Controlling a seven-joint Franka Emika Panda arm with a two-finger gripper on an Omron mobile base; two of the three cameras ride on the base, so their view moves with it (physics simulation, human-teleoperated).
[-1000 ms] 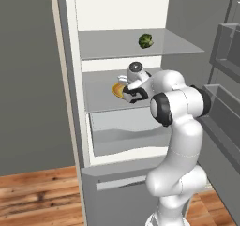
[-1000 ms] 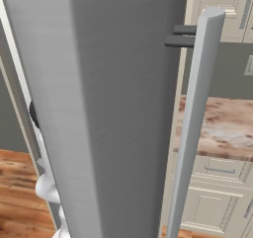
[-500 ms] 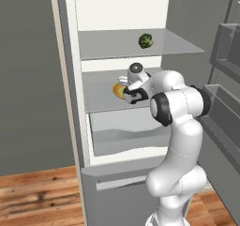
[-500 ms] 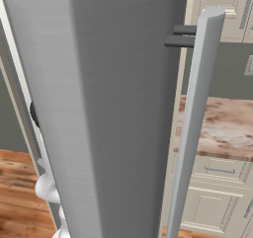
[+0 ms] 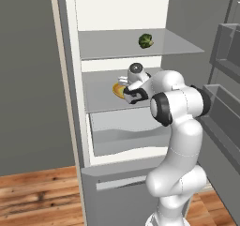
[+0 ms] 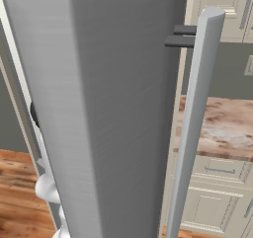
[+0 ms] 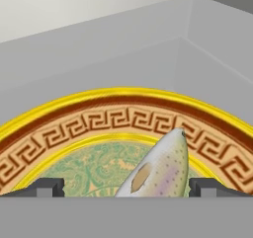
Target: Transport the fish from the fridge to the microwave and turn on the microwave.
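Inside the fridge [image 5: 70, 103], the gripper [image 7: 126, 187] hangs with its jaws spread wide to either side of the fish [image 7: 160, 168], which lies on a gold-rimmed plate [image 7: 74, 133] on the middle shelf. A clean pick likely means sinking lower, keeping the fish centred between the tips, and closing without catching the plate. A green vegetable [image 5: 146, 41] sits on the shelf above.

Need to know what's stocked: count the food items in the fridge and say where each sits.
2. A green vegetable on the upper shelf, and the fish on the plate on the middle shelf, between the open gripper tips. The arm may hide others.
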